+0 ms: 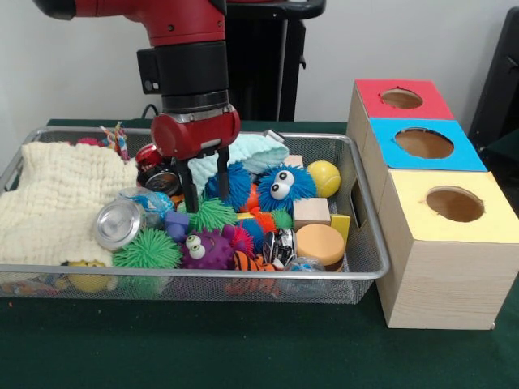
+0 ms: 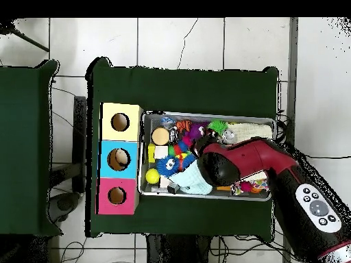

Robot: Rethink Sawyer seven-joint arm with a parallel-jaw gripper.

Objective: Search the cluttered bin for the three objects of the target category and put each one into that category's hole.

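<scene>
- Directly below the gripper [image 1: 203, 191] lies a green spiky ball [image 1: 212, 214]; the two dark fingers [image 1: 189, 183] stand apart, unclenched and holding nothing, their tips just above the toy heap.
- Just beside the fingers on the picture's right sits a blue furry ball with googly eyes [image 1: 284, 186], with a yellow ball [image 1: 324, 177] beyond it.
- Lower, nearer the camera, lies a purple spiky toy with eyes [image 1: 207, 250].
- Left of the gripper, a cream cloth [image 1: 57, 203] fills that end of the wire bin [image 1: 369, 259].
- Well to the right, outside the bin, stand three boxes with holes: red [image 1: 403, 99], blue [image 1: 424, 143], yellow [image 1: 454, 204].
</scene>
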